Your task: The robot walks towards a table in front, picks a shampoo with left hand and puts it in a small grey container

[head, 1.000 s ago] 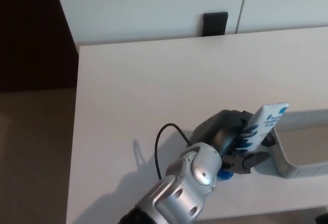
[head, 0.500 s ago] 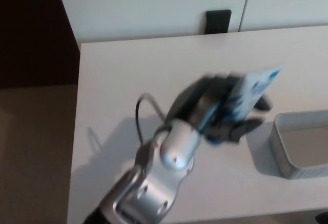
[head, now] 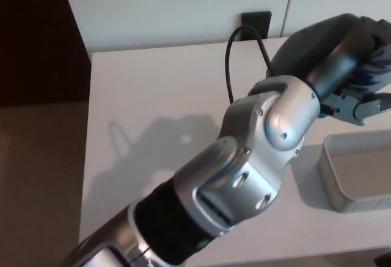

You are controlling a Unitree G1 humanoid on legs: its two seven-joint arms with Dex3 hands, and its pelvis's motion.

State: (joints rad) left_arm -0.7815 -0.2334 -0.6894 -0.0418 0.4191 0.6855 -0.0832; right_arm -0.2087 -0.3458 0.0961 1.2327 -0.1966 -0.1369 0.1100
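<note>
Blue patches of the shampoo [head: 374, 75] are all that is shown of it, pressed inside the left hand [head: 342, 56], whose fingers [head: 357, 107] are curled shut around it. The hand has been raised well clear of the bench [head: 159, 96], and the container [head: 342, 184] is left below the fingers, apart from them. The pick is thus judged done and the carry under way; the tube has yet to be brought down over the container and let go.

A second ago the hand was held low, just beside the container's left end, and the tube's white face was plainly seen above the fingers. Now the back of the hand is turned to the camera, the tube is mostly hidden behind it, and the forearm fills the middle of the view. The right hand is not seen
</note>
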